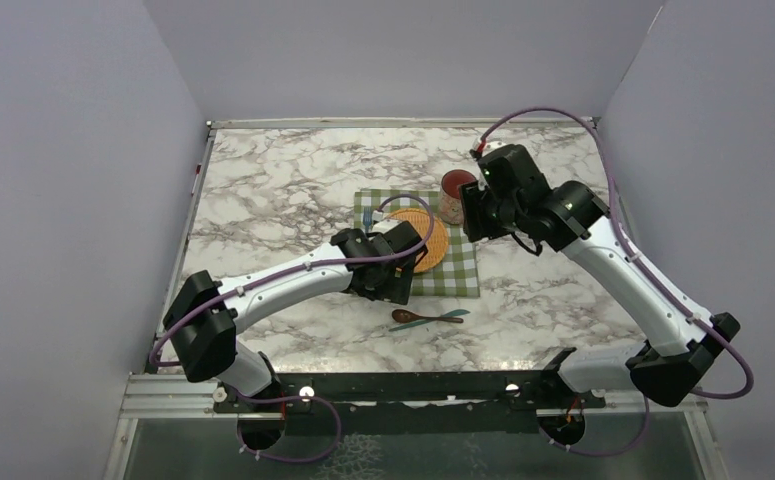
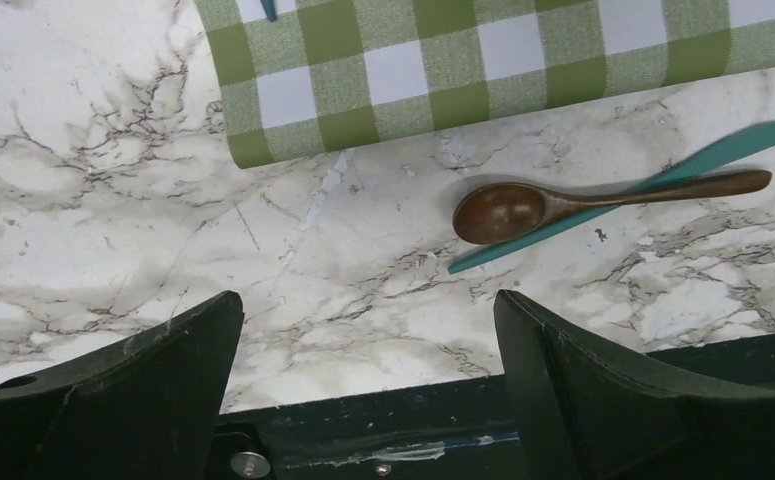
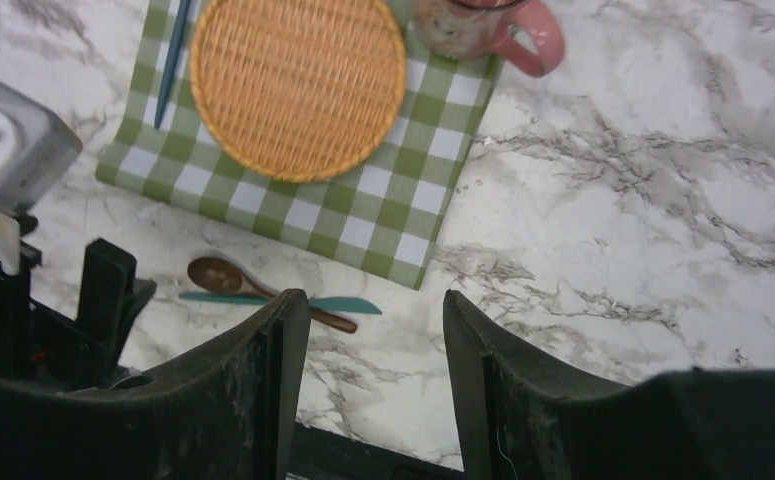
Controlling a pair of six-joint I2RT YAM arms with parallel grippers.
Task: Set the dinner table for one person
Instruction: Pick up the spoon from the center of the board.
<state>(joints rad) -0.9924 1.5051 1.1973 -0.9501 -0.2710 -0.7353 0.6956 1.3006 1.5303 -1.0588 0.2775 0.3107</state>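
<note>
Left gripper, spread, near spoon crossing teal knife at cloth's 6 o'clock: pinch the handle end, clear of the knife. Right gripper spread, empty.

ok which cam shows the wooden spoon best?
Left wrist: the wooden spoon is large, unobstructed, crossing a teal utensil. Top external shows it tiny; right wrist hides part of its handle behind the right end effector.

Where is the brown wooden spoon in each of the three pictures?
Top external: the wooden spoon lies near the centre, just below the green checked cloth.
Left wrist: the spoon is right of centre, below the cloth.
Right wrist: the spoon is at lower left, below the cloth.
Shared landmark: the cloth's near edge, and the teal utensil crossing under the spoon.
</note>
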